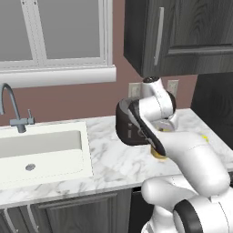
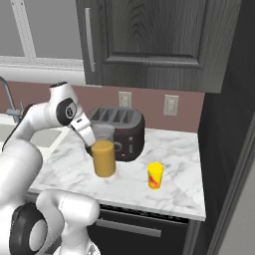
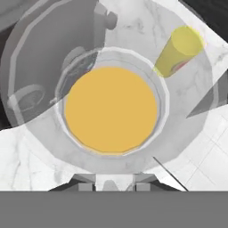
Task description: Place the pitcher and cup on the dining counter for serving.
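Marble worktop [image 1: 109, 150] fills the left base view, where the white arm [image 1: 182, 150] hides most of the pitcher and most of the cup, leaving a yellow sliver. From the right base view, the gripper [image 2: 97, 140] sits at the rim of the pitcher [image 2: 104, 158], which stands before the toaster [image 2: 122, 132]; the cup [image 2: 155, 175] stands apart to its right. Looking down from the hand, the narrowly parted fingertips [image 3: 87, 180] straddle the pitcher's near rim; whether they pinch it I cannot tell. No writing is legible.
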Controlling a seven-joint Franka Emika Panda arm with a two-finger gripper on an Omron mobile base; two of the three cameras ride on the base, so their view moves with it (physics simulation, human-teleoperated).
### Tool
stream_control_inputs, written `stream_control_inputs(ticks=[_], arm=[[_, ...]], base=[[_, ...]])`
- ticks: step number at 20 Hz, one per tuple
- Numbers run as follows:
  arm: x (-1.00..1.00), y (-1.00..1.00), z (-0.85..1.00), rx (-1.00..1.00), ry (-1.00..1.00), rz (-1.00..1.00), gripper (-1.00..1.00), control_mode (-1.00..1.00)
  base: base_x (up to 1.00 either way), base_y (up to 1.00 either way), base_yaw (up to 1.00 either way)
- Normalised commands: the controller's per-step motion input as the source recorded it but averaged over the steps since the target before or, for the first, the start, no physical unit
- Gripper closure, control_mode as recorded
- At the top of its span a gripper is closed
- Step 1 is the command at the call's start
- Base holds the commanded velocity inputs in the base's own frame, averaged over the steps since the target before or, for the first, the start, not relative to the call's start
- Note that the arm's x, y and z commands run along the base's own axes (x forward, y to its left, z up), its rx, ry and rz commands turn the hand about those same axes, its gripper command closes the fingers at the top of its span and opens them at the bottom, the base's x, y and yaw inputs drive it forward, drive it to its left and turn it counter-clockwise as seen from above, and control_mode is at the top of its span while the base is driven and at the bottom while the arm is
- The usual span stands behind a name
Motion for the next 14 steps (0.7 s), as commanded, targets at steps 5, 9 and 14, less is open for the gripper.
stream_control_inputs(ticks=[5,9,14], arm=[[-0.51,0.0,0.56,0.0,-0.17,0.0,1.0,-1.0],[-0.53,0.0,0.69,0.0,-0.22,0.0,1.0,-1.0],[-0.48,0.0,0.64,0.0,-0.24,0.05,1.0,-1.0]], base=[[0.0,0.0,0.0],[0.0,0.0,0.0],[0.0,0.0,0.0]])
